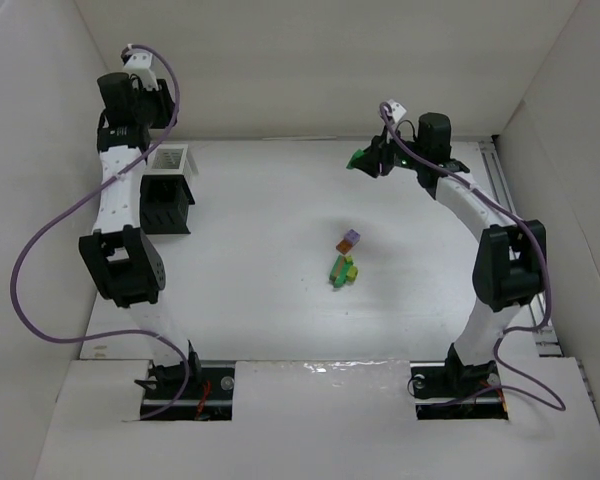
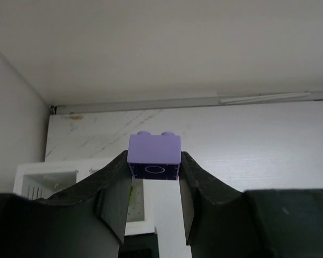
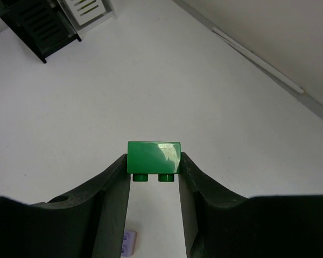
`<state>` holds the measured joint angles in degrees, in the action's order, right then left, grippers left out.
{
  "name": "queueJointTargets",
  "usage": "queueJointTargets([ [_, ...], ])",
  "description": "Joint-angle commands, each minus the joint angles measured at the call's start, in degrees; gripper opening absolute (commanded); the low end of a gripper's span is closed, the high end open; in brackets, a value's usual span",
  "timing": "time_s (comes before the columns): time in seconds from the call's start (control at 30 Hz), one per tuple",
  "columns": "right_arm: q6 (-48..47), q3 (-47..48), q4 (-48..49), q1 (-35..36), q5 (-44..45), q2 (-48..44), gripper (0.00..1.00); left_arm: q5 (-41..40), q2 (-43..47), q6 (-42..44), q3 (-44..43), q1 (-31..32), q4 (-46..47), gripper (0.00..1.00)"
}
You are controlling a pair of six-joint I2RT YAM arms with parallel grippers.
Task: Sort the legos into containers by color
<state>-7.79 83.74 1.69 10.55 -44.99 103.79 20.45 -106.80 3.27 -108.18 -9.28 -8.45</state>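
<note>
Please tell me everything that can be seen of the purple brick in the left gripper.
The small lilac purple plastic brick looks smooth and matt. Two round studs point up in the left wrist view; the face toward the camera shows an oval ring. It sits level, off the table, pinched at both sides by the black fingers of the left gripper. The white-rimmed black rack shows behind, lower left.

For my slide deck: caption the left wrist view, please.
Left claw pinches a lilac brick, studs up, near the white-rimmed rack.
</note>
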Motion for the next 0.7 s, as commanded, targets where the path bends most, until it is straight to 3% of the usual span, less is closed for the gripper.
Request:
queueJointTargets([
  [0.0,1.7,2.9,5.2,-0.3,0.0,0.5,0.00,-6.0,-0.2,2.3,-2.2,-0.2,-4.6,0.00],
  [0.13,2.5,2.1,7.4,-0.8,0.0,1.6,0.00,-9.5,-0.2,5.0,-1.5,-0.2,-8.5,0.00],
  [0.37,8.7,-3.1,16.7,-0.8,0.0,1.6,0.00,-9.6,-4.6,8.8,-9.2,-1.3,-19.4,0.00],
  [0.67,10.5,-1.3,17.8,-0.2,-3.0,3.3,0.00,-10.7,-4.7,8.3,-6.7,-3.2,-17.1,0.00],
])
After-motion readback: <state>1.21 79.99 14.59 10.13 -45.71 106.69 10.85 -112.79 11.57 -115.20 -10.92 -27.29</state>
